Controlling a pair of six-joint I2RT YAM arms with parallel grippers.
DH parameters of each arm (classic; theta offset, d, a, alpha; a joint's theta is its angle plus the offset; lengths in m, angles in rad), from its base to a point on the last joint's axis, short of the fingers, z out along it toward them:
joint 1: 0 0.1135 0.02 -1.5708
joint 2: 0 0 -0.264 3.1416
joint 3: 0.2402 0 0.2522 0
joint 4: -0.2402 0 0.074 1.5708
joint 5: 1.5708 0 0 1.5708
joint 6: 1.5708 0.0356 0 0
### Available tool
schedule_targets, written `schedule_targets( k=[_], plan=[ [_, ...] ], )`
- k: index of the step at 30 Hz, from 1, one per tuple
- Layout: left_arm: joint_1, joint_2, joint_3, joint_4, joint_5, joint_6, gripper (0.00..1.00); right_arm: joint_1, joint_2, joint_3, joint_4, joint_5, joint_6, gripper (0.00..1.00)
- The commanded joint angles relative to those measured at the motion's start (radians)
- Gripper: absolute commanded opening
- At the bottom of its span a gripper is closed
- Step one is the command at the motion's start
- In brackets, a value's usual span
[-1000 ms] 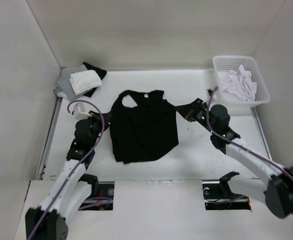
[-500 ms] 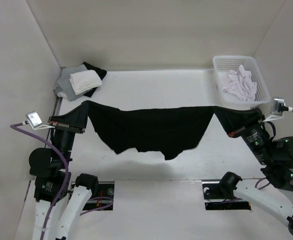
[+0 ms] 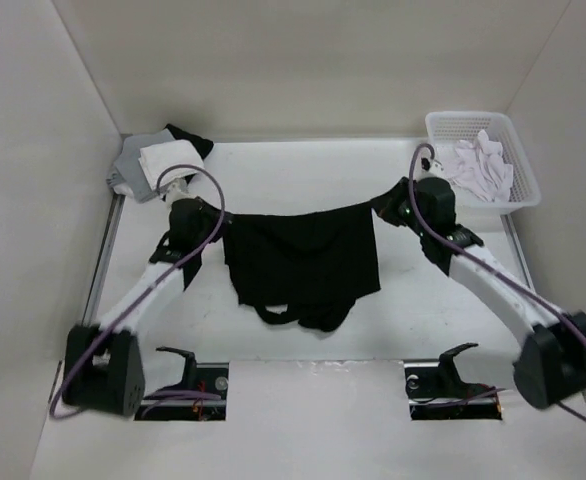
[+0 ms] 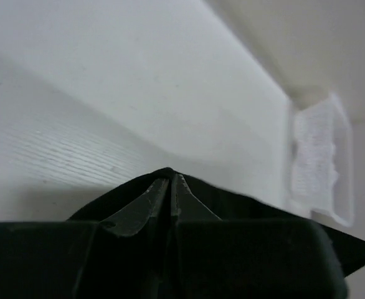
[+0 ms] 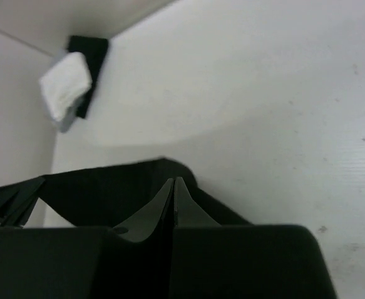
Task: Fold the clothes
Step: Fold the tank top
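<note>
Over the tabletop (image 3: 443,310), black tank top (image 3: 303,260) spans taut between left jaws and right jaws, each apparently clamped on its fabric.

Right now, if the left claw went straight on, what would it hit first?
The left claw, gripping the black tank top, would likely meet bare table first; the white basket lies off to the side. Depth is unclear.

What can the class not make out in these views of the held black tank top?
Top external: where left gripper and right gripper pinch the tank top, black on black.
Left wrist: the basket's contents, blurred.
Right wrist: most of the tank top, hidden behind the right gripper's own body.
</note>
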Motion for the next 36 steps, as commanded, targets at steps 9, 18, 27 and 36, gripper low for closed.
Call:
schedule_targets(
  k=[9, 18, 27, 36],
  plan=[
    [0.012, 0.546, 0.418, 0.172, -0.03, 0.063, 0.37, -0.155, 0.453, 0.335, 0.04, -0.014, 0.0, 0.36],
    [-0.175, 0.176, -0.122, 0.211, -0.288, 0.075, 0.27, -0.089, 0.149, -0.185, 0.184, 0.119, 0.07, 0.02],
    [-0.169, 0.048, -0.29, 0.182, -0.24, 0.063, 0.35, -0.17, 0.245, -0.244, 0.161, 0.097, 0.076, 0.37],
    [-0.14, 0.197, -0.268, 0.349, -0.113, 0.002, 0.37, -0.169, 0.353, -0.158, 0.11, 0.058, 0.087, 0.39]
  ],
)
